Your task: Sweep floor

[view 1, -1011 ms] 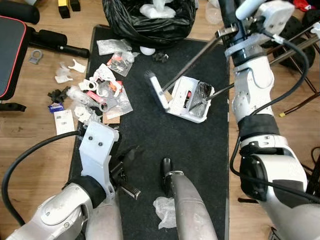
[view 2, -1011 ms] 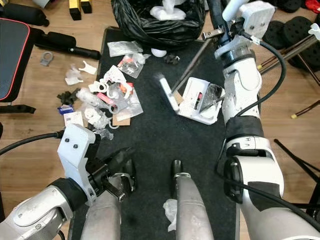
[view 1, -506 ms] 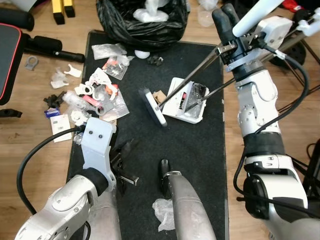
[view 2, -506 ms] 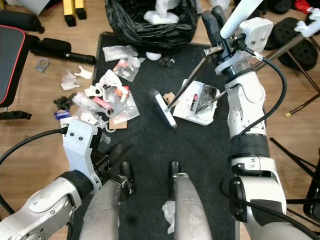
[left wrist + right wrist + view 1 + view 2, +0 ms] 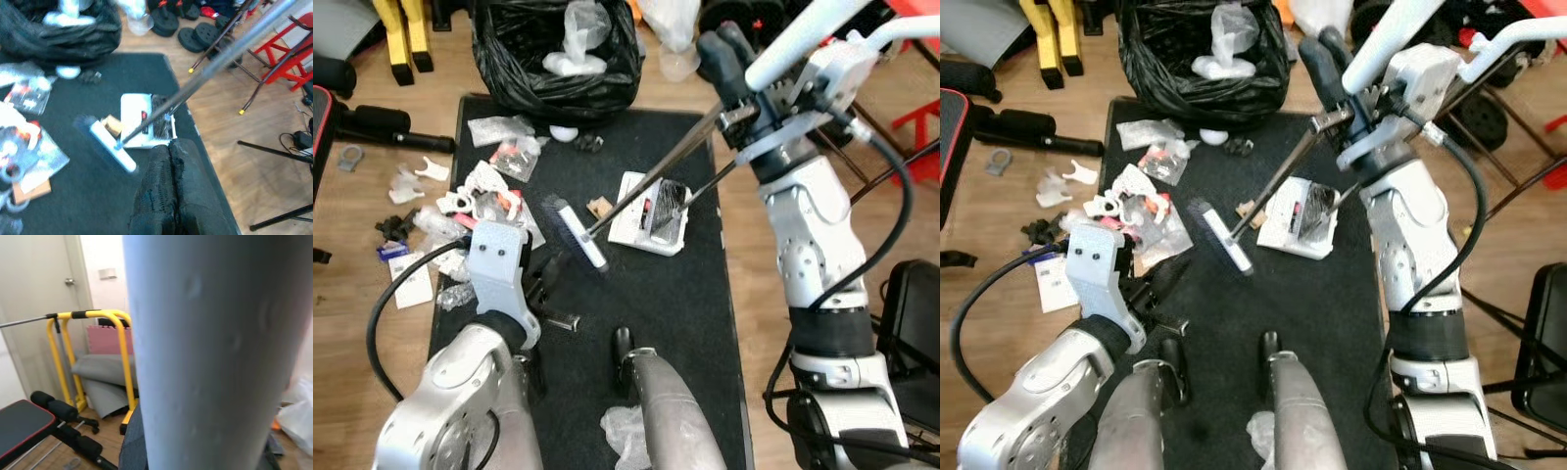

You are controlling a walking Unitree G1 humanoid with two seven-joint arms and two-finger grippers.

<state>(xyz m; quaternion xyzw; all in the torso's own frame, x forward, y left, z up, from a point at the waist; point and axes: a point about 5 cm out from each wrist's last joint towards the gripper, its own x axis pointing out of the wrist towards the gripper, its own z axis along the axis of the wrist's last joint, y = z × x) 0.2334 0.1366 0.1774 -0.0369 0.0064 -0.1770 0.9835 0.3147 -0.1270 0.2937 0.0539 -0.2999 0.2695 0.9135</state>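
Black rubber mat [image 5: 636, 284] taken as landmark. Off its left edge, on the wood floor: white plastic scraps and small dark bits [image 5: 406, 181], well apart from the brush. On the mat's left half, a heap of clear wrappers and white-and-red plastic litter [image 5: 494, 196], beyond the robot's left gripper [image 5: 168, 196], whose black fingers press together, holding nothing, high over the mat's near left part. At the mat's far edge, a black bin bag [image 5: 553, 49], open, with white waste inside. At the mat's middle, the white brush head [image 5: 576, 233] of a long silver-handled broom [image 5: 646, 181], touching or nearly touching the mat, close to the litter heap. Right of it, a white dustpan [image 5: 651, 201] lying on the mat. Above the mat's far right corner, the right gripper [image 5: 729, 69] clamped on the broom's pale upper handle.

Likely light and stiff, smooth-shafted, prone to twisting in a single grip; bristles soft. Best held high on the handle as now, with a second hold lower on the shaft for leverage. Litter light, apt to scatter.
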